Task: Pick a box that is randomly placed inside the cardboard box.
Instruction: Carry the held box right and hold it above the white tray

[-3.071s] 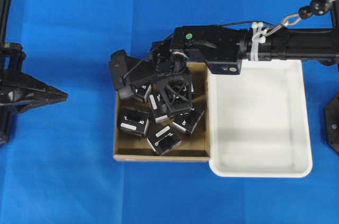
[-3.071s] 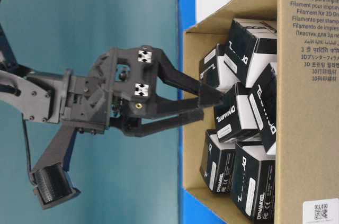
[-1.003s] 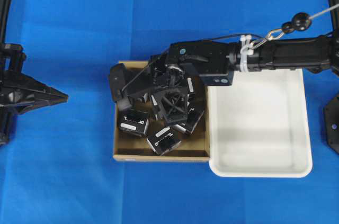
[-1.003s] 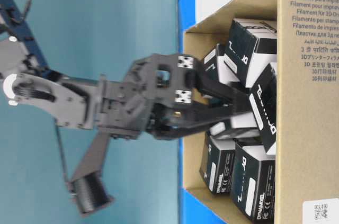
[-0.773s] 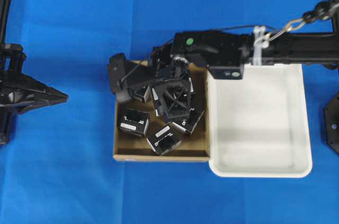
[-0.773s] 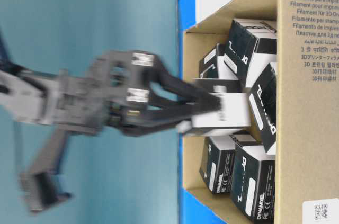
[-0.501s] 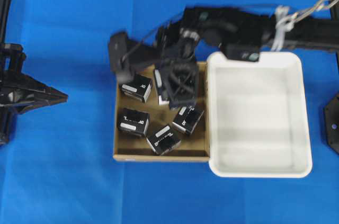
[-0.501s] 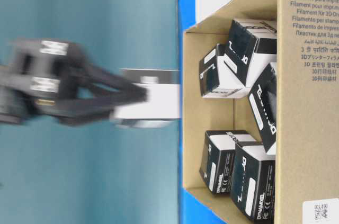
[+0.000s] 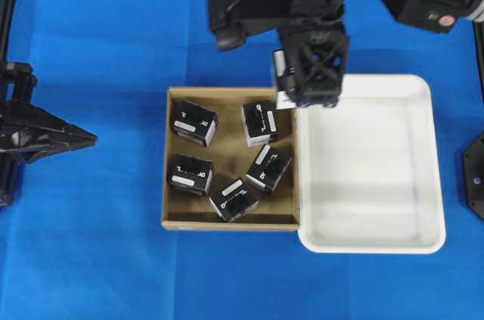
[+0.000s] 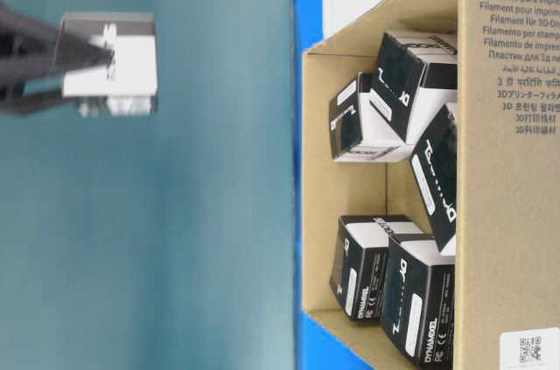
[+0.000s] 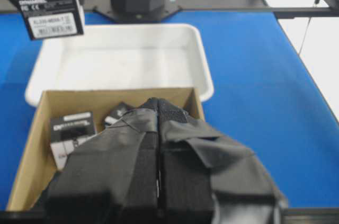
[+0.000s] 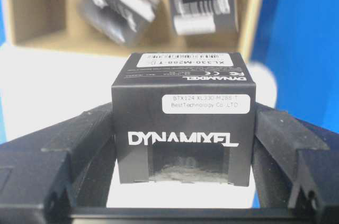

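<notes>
While the right pincer (image 12: pixel 183 144) pinches the Dynamixel box (image 12: pixel 183 123) aloft over the white tray (image 9: pixel 370 176) corner beside the cardboard box (image 9: pixel 227 223), left pincer (image 11: pixel 158 181) sits pressed together.

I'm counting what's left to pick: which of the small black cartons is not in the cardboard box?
The black carton clamped in the right gripper, lifted clear above the white tray's corner. The other five lie inside the cardboard box.
</notes>
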Robot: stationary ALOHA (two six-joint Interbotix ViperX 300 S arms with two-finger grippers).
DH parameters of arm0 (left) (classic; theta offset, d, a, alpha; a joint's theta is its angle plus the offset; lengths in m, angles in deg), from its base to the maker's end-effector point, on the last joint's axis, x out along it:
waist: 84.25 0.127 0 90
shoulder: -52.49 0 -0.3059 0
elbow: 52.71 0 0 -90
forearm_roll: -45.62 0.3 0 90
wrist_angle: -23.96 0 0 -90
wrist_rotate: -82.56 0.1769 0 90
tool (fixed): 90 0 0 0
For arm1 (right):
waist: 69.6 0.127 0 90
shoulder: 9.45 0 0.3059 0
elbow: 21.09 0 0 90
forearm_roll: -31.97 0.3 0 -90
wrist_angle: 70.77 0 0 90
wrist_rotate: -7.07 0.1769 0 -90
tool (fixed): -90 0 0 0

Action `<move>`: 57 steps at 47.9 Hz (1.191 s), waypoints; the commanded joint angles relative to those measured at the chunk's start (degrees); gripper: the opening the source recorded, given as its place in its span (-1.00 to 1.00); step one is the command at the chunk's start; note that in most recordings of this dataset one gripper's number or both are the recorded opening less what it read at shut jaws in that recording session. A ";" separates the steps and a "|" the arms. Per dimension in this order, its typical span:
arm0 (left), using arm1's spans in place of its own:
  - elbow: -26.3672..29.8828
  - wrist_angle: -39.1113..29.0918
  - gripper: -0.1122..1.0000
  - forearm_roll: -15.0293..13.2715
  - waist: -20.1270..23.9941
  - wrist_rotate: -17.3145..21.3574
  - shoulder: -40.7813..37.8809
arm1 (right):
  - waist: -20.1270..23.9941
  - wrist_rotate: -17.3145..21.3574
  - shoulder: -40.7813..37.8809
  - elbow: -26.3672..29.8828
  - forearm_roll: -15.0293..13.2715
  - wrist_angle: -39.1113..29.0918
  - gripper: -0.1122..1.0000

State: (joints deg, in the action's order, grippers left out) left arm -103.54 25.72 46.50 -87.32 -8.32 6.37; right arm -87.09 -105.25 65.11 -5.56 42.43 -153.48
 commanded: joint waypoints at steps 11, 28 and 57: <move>1.76 0.35 -0.91 0.18 -0.09 -0.09 -0.53 | -3.69 -0.79 8.61 -16.79 0.18 8.96 0.48; 2.46 0.26 -0.91 0.09 0.09 -0.09 -2.02 | -3.96 -3.60 10.20 -36.39 -0.09 29.36 0.48; 3.78 0.35 -0.91 0.09 -0.09 -0.18 -2.81 | -4.66 -3.25 2.02 -40.96 -2.90 45.44 0.48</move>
State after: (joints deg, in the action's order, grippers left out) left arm -101.51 25.72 46.50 -87.32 -8.41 3.91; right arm -91.75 -108.59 67.83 -47.22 39.53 -107.86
